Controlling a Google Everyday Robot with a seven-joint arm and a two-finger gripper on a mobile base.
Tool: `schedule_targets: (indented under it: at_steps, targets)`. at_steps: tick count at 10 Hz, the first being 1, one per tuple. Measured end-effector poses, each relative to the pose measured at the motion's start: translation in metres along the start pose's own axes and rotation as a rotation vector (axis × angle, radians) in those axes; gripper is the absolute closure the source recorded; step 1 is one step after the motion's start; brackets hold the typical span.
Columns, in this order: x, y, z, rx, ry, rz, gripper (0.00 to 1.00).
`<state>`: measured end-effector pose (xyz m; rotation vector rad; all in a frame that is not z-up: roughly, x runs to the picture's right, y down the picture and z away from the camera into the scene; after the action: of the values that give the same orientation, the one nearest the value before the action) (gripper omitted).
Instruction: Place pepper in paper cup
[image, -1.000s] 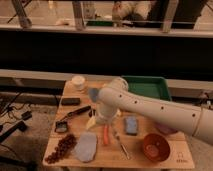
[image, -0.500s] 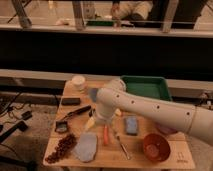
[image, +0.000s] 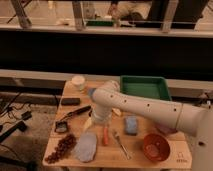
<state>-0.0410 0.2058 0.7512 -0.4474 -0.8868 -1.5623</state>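
Note:
The pepper (image: 105, 136), slim and orange-red, lies on the wooden table (image: 172, 159) near the front middle. The paper cup (image: 78, 81), short and white-cream, stands at the table's back left. My white arm reaches in from the right. Its gripper (image: 97, 121) points down just above and to the left of the pepper. The wrist hides most of the gripper. The cup is well behind the gripper, to the left.
A green tray (image: 145, 87) sits at the back right. A blue sponge (image: 131, 125), a brown bowl (image: 156, 146) and a metal utensil (image: 120, 145) lie right of the pepper. A grey-blue cloth (image: 86, 146), dark red grapes (image: 61, 148), a small dark cup (image: 61, 127) and a black block (image: 70, 101) are on the left.
The arm's wrist end has shifted slightly left over the table's middle. The pepper stays low by the gripper.

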Motion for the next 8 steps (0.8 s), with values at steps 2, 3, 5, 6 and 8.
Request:
schedule_targets:
  at_steps: [2, 3, 5, 6, 8]
  targets:
    - [0.004, 0.008, 0.003, -0.017, -0.005, 0.009, 0.20]
    - [0.006, 0.009, 0.004, -0.022, -0.008, 0.008, 0.20]
    - [0.009, 0.011, 0.011, -0.047, -0.019, -0.001, 0.20]
    - [0.010, 0.013, 0.014, -0.052, -0.026, -0.003, 0.20]
    - [0.014, 0.020, 0.018, -0.042, -0.040, 0.000, 0.20]
